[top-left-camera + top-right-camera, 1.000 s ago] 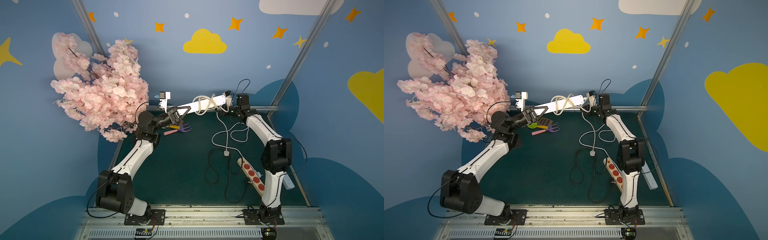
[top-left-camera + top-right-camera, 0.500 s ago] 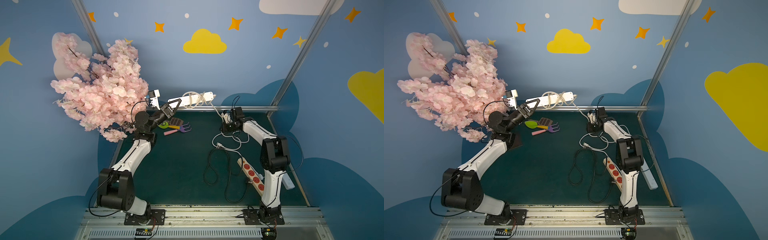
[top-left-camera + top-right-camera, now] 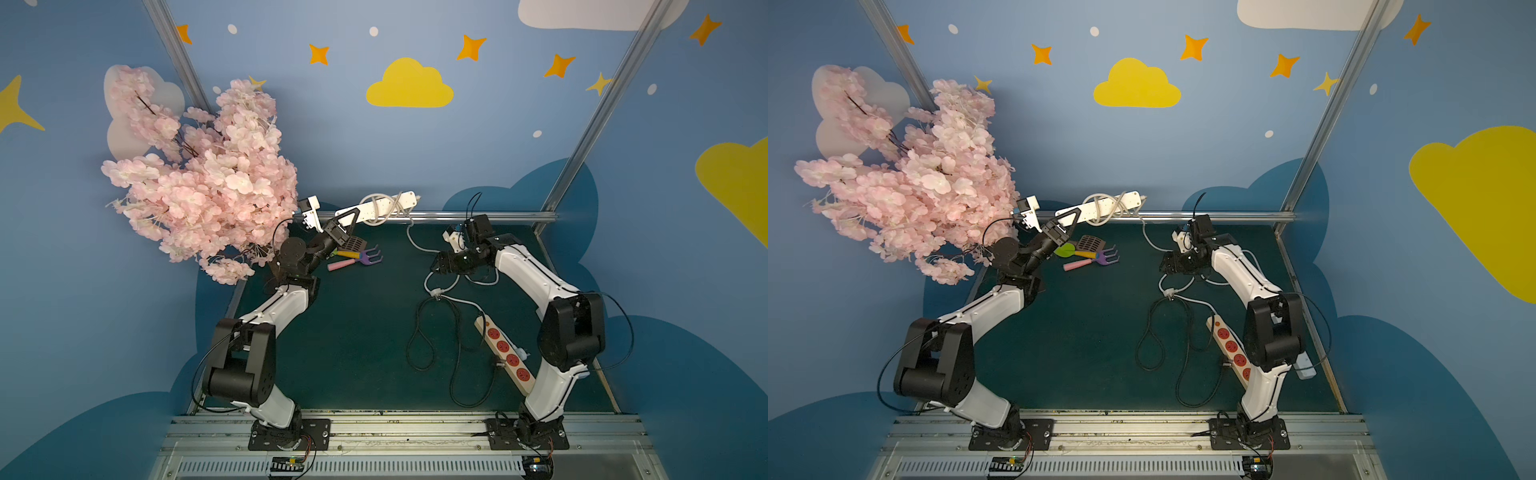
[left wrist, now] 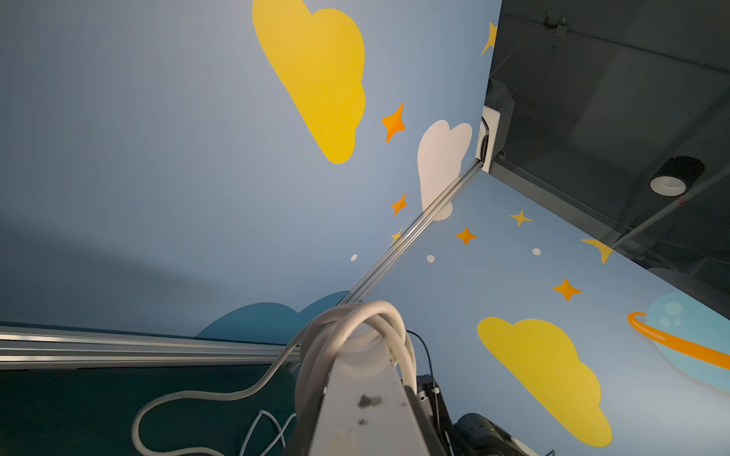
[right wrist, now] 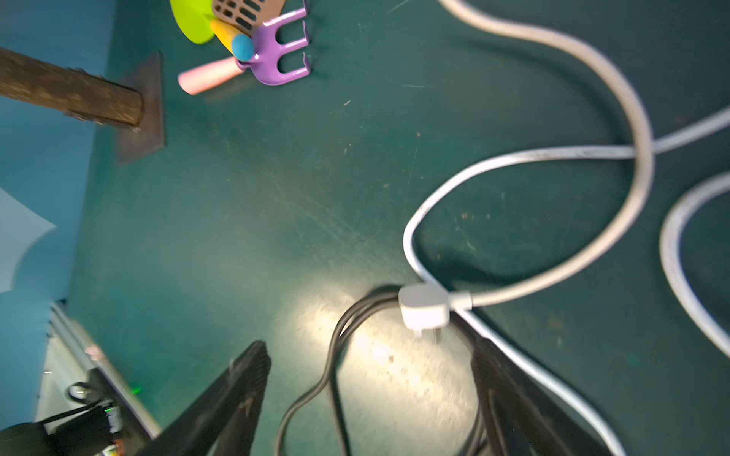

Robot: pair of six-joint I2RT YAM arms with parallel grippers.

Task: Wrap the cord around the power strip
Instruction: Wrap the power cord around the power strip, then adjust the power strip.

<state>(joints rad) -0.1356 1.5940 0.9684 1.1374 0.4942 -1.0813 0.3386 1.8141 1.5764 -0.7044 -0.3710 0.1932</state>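
The left pincer (image 3: 348,217) is pinching 1 end of the white power strip (image 3: 388,203), which is held up off the mat (image 3: 353,332) and sticks out beyond its tips. The white cord (image 4: 355,327) loops around the strip just past those tips, then drops to the mat. The right pincer (image 5: 367,349) is spread wide, gripping nothing. The plug (image 5: 424,310) lies on the mat just ahead of its 2 fingers (image 5: 245,379), in line with the gap, touching a black cable (image 5: 335,355).

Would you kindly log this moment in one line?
left claw: shut on white plastic power strip; right claw: open over white plug; white cord: partly wrapped
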